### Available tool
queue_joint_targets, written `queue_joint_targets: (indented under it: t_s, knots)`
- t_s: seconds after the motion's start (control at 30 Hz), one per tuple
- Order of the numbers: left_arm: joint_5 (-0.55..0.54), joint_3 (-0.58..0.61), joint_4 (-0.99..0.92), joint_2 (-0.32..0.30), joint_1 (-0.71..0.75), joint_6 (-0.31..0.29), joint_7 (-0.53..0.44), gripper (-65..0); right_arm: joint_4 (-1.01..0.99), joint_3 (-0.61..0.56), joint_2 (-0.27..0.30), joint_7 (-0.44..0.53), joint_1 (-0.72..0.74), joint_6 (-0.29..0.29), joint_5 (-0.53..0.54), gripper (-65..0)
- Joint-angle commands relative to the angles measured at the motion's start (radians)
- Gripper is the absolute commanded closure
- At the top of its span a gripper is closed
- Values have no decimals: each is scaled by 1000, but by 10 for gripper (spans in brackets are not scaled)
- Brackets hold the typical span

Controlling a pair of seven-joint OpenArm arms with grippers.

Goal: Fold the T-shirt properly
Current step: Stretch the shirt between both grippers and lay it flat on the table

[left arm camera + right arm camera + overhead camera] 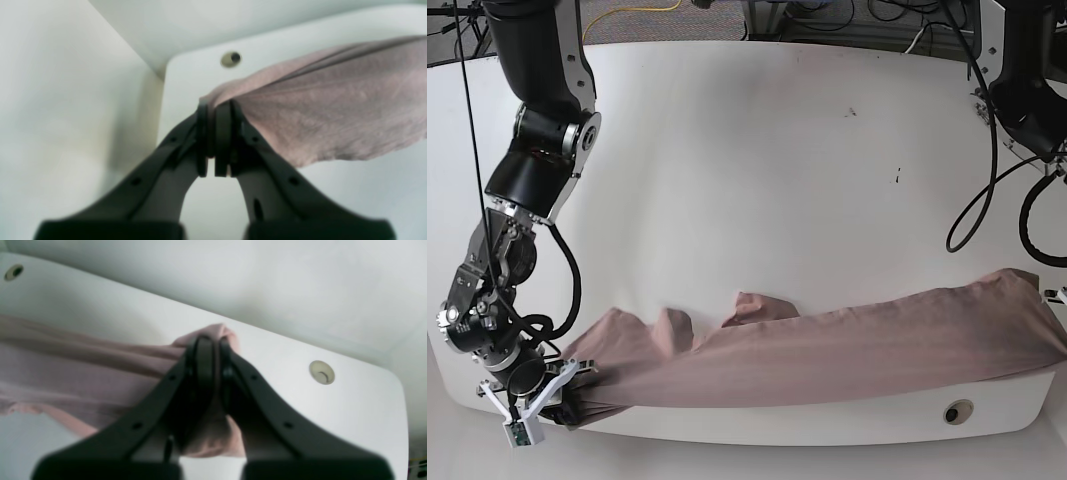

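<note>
Both grippers, the left gripper (215,140) and the right gripper (213,373), are matte black plastic: 2 broad fingers each, flaring wide at the base and narrowing to flat, rounded pads. Small round screw holes dot the finger faces, and the left one also has a narrow slot. In the base view the right arm (532,140) is built of black cylindrical links with silver joint rings and a white bracket at its wrist. Black cables (567,290) loop along it. Black cables also hang in curves from the dark left arm (1027,90).
</note>
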Motion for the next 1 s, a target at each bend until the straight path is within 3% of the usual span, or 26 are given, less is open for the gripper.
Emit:
queue_joint_targets:
  t_s: [0.0, 0.17, 0.6, 0.97]
  knots:
    - [-1, -26, 13, -18, 40, -2, -25, 0, 69, 2, 11, 20, -37, -4, 10, -6]
    - [-36, -76, 16, 0, 147, -32, -26, 0, 161, 4, -1, 8, -176, -4, 10, -6]
    - [-104, -172, 19, 5, 482, -32, -28, 0, 333, 91, -40, -12, -532, -4, 10, -6]
    - [-172, -221, 19, 7, 683, -32, -28, 0, 387, 127, -78, -12, -744, -4, 10, -6]
